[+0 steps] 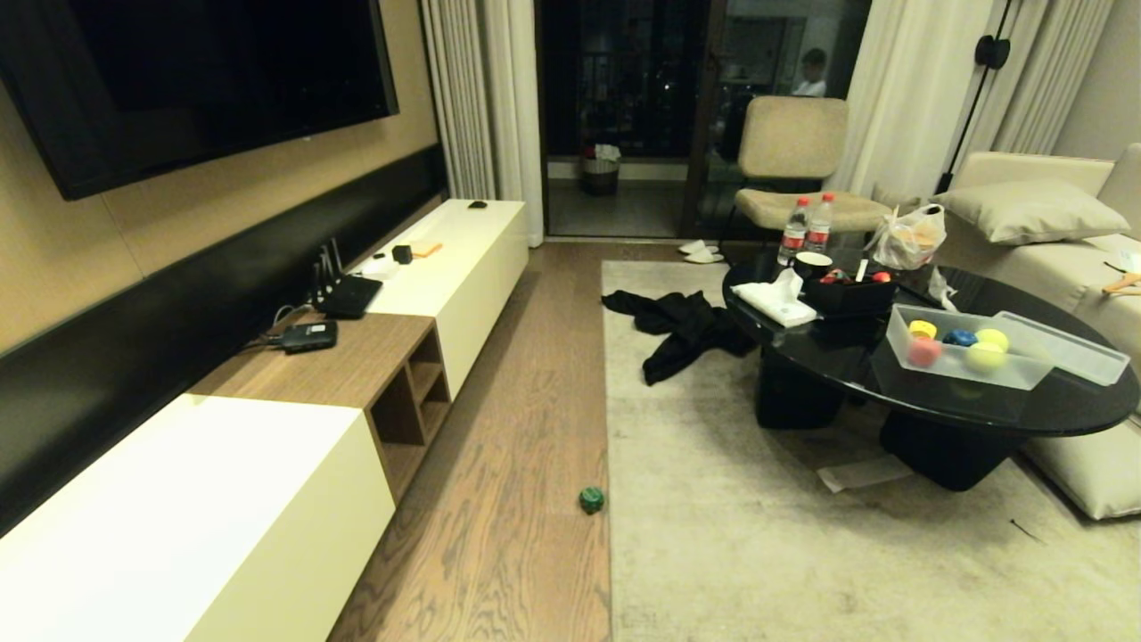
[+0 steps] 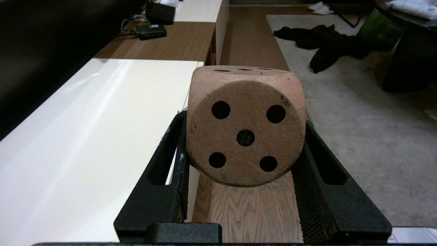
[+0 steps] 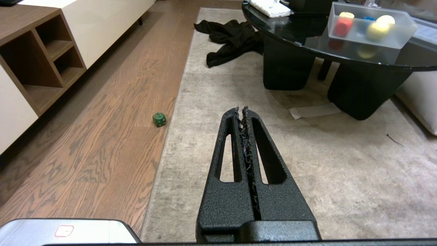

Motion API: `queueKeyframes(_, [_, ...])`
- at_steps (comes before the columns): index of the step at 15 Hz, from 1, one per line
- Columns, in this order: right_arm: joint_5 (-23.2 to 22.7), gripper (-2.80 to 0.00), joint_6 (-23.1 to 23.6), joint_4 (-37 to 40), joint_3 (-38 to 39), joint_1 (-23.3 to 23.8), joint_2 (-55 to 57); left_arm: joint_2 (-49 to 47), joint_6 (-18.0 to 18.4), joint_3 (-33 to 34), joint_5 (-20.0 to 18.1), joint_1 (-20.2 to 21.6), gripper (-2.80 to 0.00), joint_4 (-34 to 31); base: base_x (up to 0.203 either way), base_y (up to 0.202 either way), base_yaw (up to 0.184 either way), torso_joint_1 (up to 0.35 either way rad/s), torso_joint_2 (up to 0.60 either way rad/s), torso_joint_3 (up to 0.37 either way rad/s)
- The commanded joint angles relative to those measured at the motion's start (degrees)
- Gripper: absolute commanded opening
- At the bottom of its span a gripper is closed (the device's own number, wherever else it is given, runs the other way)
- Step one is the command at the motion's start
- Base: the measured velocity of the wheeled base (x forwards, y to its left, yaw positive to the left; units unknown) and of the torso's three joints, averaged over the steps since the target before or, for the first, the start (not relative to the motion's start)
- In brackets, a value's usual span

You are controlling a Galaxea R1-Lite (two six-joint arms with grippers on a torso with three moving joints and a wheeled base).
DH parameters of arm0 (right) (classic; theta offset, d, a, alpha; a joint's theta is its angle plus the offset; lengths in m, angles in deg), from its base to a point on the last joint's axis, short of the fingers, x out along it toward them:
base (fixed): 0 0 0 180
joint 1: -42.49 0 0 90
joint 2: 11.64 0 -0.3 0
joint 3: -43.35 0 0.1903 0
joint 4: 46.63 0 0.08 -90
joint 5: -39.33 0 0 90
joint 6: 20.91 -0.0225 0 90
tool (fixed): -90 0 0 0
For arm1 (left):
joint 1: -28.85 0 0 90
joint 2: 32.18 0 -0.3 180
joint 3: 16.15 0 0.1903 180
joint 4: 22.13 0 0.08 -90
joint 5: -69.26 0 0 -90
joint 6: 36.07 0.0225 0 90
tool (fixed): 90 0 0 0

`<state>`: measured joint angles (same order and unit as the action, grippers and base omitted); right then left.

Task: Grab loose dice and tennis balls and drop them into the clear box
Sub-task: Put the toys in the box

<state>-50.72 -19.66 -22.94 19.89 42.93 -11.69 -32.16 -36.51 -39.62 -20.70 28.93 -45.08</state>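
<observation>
Left gripper (image 2: 245, 143): fingers pinching tan die (image 2: 245, 126), carried, not yet boxed. Right gripper (image 3: 243, 111): fingers pressed together, empty. Green die (image 1: 591, 499) loose on floor. Far: clear box (image 1: 967, 367) on coffee table, already holding several dice and balls.

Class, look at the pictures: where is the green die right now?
The green die lies on the wooden floor beside the rug's left edge in the head view, well short of the black coffee table.

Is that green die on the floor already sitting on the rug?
No, the green die lies on the bare wooden floor, just beside the edge of the rug.
</observation>
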Motion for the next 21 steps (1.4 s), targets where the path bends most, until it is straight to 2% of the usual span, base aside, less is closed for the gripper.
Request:
queueKeyframes(1, [-0.03,-2.8,0.06,0.02,0.01,0.0,0.05,0.06,-0.18,0.1,0.05,0.01,-2.8,0.02,0.0,0.0,0.0,0.0,0.0,0.0])
queueKeyframes(21, [-0.04,-2.8,0.07,0.02,0.1,0.0,0.05,0.06,-0.18,0.01,0.05,0.01,-2.8,0.02,0.0,0.0,0.0,0.0,0.0,0.0])
